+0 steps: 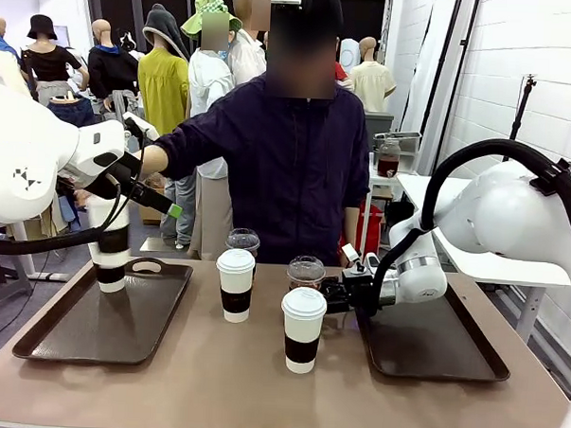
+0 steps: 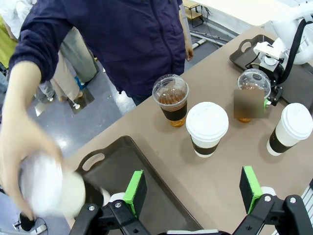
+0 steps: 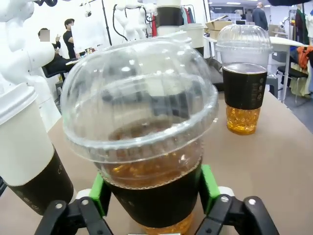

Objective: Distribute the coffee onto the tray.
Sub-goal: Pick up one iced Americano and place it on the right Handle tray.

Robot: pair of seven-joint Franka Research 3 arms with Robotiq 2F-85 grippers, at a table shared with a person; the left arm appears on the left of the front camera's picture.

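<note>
2 white cups (image 1: 302,328) and 2 clear cups (image 1: 306,270) crowd mid-table; right tray (image 1: 450,352) lies open.

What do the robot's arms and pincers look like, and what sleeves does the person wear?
Both arms are glossy white rounded shells. The left arm carries a small black dot marking and a thin black cable; a thick black hose arches over the right arm. The left pincer and right pincer are black with green pads. The person's sleeves are dark navy.

My three cameras, placed by the dome cup (image 1: 306,272) (image 2: 254,82) (image 3: 142,122).
Front: facing across the table (image 1: 211,391), slightly above it, middling range. Left wrist: steeply above, well off. Right wrist: low, right against it. All three share that cup.
</note>
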